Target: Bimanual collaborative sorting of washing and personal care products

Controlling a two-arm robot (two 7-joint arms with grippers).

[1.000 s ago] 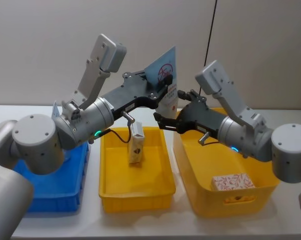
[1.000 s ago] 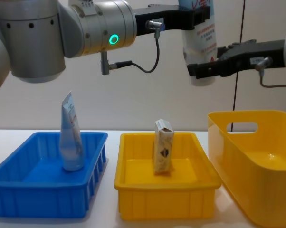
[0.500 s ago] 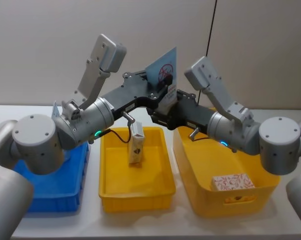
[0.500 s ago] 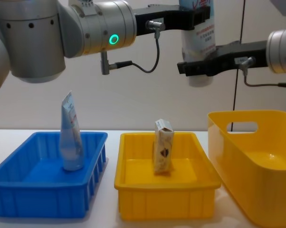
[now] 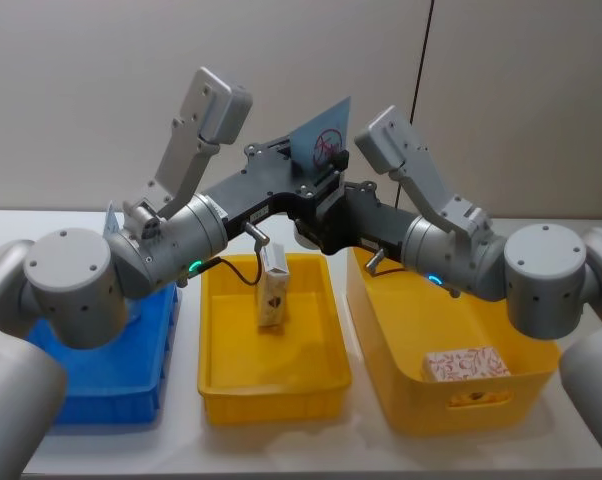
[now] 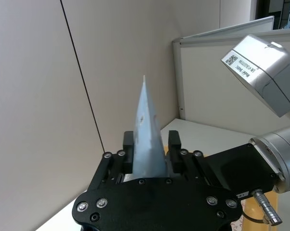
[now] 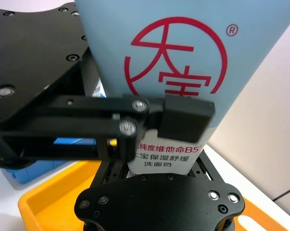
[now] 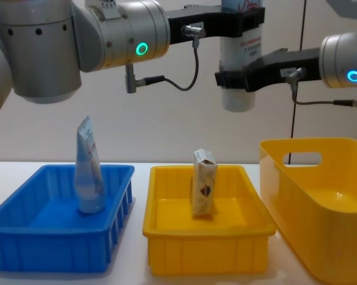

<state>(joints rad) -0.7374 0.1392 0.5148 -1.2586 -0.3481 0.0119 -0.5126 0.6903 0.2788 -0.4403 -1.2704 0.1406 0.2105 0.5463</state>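
Note:
A pale blue-white pouch (image 5: 324, 148) with a red round mark hangs high over the yellow tray (image 5: 271, 390). My left gripper (image 5: 326, 185) is opening around its upper part, and in the left wrist view the pouch (image 6: 147, 139) stands edge-on between the two fingers. My right gripper (image 8: 238, 77) has reached in from the right and sits at the pouch's lower part (image 8: 238, 98), just under the left one. A small gable-topped carton (image 8: 203, 184) stands upright in the yellow tray. Another pouch (image 8: 89, 169) stands in the blue bin (image 8: 48, 249).
The large yellow bin (image 5: 461, 405) stands at the right and holds a whitish box with red print (image 5: 466, 363) lying flat. The three containers sit side by side on the white table. A wall with a black cable is behind.
My right gripper moved left from beside the pouch to its lower part. The pouch's bottom swung slightly left. The left arm stayed put.

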